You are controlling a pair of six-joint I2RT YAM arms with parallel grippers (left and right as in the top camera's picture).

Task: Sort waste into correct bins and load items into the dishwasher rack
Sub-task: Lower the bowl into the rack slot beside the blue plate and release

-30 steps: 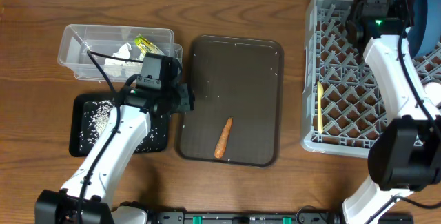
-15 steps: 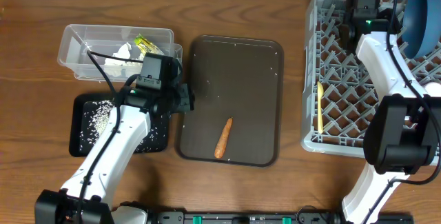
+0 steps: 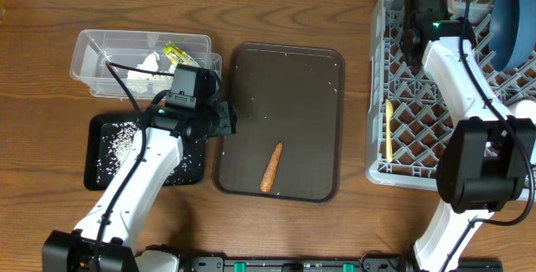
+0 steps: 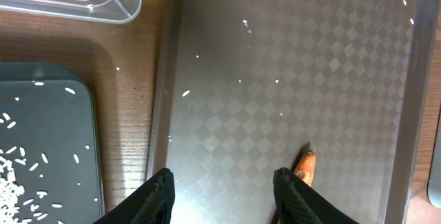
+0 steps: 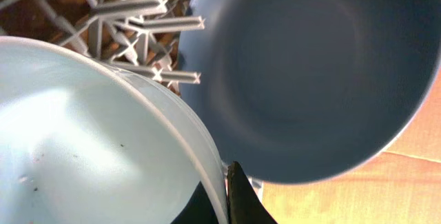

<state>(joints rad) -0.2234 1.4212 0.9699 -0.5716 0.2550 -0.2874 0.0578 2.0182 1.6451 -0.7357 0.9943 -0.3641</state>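
An orange carrot (image 3: 270, 168) lies on the brown serving tray (image 3: 322, 96). My left gripper (image 4: 222, 176) hangs open and empty over that tray's left part, with the carrot's tip (image 4: 305, 165) just beside its right finger. The black tray (image 3: 94, 130) holds loose rice (image 3: 117, 142). White tissue (image 3: 146, 63) and a yellow-green wrapper (image 3: 177, 53) sit in the clear tub (image 3: 88, 50). In the right wrist view my right gripper (image 5: 224, 176) is shut on the white bowl's (image 5: 83, 148) rim, beside the dark-blue plate (image 5: 310, 65). That plate (image 3: 515, 17) stands in the grey rack (image 3: 419, 113).
A pale yellow spoon (image 3: 389, 130) lies along the rack's left side. A few rice grains (image 4: 186, 94) are scattered on the brown tray. The black tray and clear tub sit close to the left of the brown tray.
My right arm's wrist has swung left along the rack's far edge, away from the plate. The left arm and the carrot have not moved.
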